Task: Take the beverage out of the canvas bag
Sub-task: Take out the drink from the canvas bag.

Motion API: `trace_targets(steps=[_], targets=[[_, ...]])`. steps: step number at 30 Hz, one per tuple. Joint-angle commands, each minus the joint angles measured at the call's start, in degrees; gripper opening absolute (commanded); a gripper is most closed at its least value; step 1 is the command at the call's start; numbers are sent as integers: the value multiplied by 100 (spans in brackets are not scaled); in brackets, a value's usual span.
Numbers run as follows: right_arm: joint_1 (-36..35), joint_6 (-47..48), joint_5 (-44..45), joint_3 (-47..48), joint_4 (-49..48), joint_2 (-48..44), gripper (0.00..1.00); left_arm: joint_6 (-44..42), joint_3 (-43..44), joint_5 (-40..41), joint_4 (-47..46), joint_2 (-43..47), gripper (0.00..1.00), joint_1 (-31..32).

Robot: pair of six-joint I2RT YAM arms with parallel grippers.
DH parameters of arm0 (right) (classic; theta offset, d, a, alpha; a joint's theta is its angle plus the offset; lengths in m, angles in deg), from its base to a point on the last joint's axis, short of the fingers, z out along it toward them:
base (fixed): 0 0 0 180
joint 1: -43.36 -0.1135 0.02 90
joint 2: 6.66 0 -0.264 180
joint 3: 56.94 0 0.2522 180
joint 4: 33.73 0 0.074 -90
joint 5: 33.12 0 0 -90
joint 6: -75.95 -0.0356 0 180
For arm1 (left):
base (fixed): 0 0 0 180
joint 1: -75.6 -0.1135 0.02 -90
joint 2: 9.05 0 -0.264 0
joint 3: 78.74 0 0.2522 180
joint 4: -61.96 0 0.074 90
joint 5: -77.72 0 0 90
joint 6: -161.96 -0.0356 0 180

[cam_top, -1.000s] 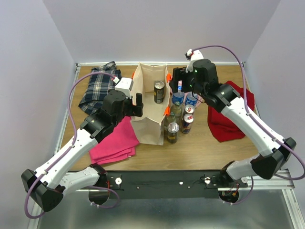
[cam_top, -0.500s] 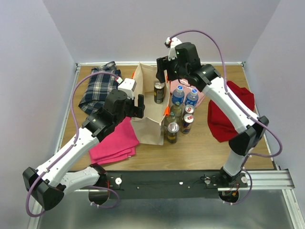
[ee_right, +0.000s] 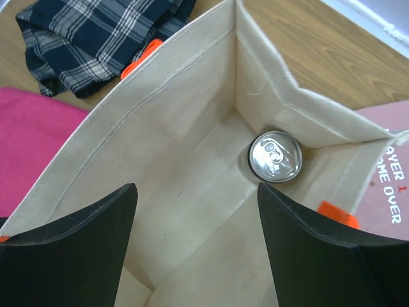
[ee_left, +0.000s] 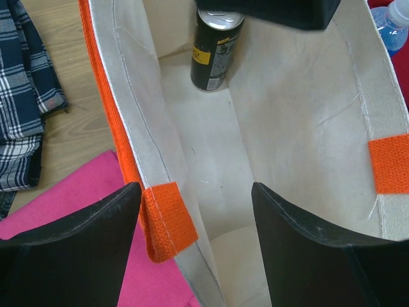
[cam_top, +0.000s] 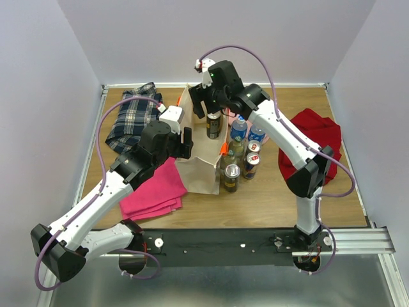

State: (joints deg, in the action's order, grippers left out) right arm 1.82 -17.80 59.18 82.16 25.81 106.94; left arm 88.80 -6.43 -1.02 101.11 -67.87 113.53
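Note:
The beige canvas bag (cam_top: 199, 160) with orange handles stands open mid-table. One dark beverage can (cam_top: 213, 125) stands upright in its far right corner. My right gripper (cam_top: 208, 110) hangs open and empty above the bag mouth. In the right wrist view the can's silver top (ee_right: 275, 157) lies just beyond the right finger, below my open right gripper (ee_right: 195, 246). My left gripper (ee_left: 195, 240) is open and straddles the bag's left wall by the orange handle end (ee_left: 167, 217). It also shows in the top view (cam_top: 186, 138). The can (ee_left: 214, 54) stands far inside.
Several cans and bottles (cam_top: 243, 153) stand right of the bag. A folded pink cloth (cam_top: 153, 192) lies left of it. A plaid cloth (cam_top: 134, 115) lies at the back left and a red cloth (cam_top: 310, 147) at the right. A pink printed card (ee_right: 390, 192) lies beside the bag.
My right arm has swung left from over the bottles to above the bag mouth, over the can. My left gripper has stayed at the bag's left wall.

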Motion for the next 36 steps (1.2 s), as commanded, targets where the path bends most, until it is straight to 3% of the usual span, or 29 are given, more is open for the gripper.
trace_targets(steps=[1, 6, 22, 36], targets=[[-100, 181, 296, 131, 212, 258, 84, -84, -106, -63, -69, 91, 77, -14], [-100, 225, 472, 218, 291, 513, 84, -93, -106, -81, -78, 73, 74, -14], [-100, 296, 999, 562, 388, 1032, 89, -93, -71, -63, -95, 29, 77, -14], [-91, 252, 1993, 975, 546, 1735, 89, -128, -115, 16, -60, 91, 77, -5]])
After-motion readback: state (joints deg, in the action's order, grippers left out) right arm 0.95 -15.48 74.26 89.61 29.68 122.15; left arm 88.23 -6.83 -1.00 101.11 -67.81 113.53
